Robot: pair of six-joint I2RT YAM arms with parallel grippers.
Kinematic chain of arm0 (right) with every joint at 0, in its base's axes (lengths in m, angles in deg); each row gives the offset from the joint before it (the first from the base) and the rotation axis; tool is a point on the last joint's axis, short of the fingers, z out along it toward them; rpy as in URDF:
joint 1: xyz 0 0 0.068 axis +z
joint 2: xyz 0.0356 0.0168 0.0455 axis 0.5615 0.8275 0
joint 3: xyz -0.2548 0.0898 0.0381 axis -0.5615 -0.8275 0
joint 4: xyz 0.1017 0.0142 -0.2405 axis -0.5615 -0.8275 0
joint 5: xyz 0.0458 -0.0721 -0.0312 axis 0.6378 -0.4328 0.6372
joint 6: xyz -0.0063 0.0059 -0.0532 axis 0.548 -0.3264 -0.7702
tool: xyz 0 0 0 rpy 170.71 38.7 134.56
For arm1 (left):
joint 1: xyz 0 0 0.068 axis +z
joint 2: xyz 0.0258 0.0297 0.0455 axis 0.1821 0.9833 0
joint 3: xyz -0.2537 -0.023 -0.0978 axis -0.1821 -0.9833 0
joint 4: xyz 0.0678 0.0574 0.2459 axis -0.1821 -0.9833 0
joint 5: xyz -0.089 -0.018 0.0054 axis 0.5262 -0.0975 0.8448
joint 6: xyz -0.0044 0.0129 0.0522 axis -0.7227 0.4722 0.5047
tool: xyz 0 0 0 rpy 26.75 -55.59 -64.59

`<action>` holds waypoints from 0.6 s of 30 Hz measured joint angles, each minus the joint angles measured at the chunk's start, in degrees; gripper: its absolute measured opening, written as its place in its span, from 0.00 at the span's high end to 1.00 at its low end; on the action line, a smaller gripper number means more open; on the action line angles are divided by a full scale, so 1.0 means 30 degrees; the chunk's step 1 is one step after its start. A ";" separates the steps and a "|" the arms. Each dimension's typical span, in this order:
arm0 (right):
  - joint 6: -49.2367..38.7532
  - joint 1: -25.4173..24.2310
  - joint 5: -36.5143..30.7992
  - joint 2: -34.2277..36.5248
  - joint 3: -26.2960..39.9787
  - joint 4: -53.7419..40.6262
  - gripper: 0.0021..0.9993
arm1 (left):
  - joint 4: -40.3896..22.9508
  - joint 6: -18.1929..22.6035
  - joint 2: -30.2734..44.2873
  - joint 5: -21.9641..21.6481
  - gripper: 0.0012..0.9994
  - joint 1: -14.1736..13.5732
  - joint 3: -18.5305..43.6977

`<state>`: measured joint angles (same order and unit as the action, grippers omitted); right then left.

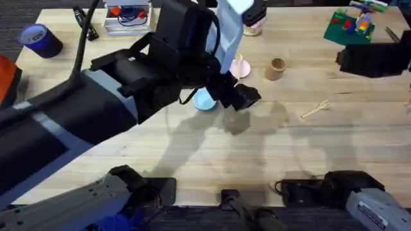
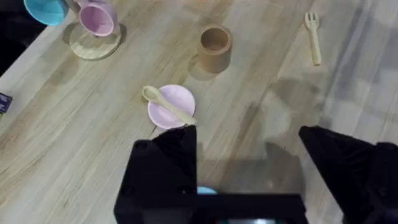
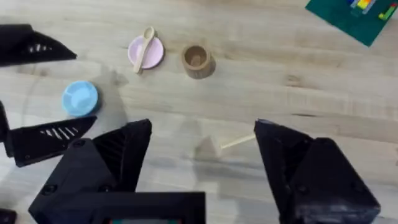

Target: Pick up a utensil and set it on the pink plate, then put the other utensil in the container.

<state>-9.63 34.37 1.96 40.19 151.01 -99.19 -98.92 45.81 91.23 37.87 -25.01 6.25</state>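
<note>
left gripper (image 2: 249, 146), open, hovers near spoon (image 2: 168, 104) lying on pink plate (image 2: 163, 113).

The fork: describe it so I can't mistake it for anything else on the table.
On the wooden table, look right of the brown container. The fork lies alone on bare wood, pale, slim, with short tines, unlike the round-ended spoon resting on the pink plate.

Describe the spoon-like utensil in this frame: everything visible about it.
The spoon-like utensil is slim, pale cream and looks wooden, with a small rounded bowl at one end and a flat, narrow handle. It lies flat across the pink plate, its bowl overhanging the rim on one side and its handle tip reaching the opposite edge. Only the plate touches it; the left gripper is open and clear of it.
</note>
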 joint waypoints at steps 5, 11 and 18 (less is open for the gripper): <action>0.0476 0.0000 -0.0316 0.0000 0.0000 -0.0669 0.00 | 0.0000 0.0000 0.0000 0.0000 0.00 0.0000 0.0003; 0.5578 0.0000 -0.2476 0.0000 0.0000 -0.3090 0.00 | -0.0007 0.0000 0.0000 0.0000 0.00 0.0000 0.0003; 1.1705 0.0000 -0.3319 0.0000 0.0000 -0.3519 0.00 | -0.0029 0.0000 0.0000 0.0000 0.00 0.0000 0.0000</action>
<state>25.49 34.37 -7.99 40.19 151.01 -109.75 -99.01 45.81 91.23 37.87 -25.01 6.25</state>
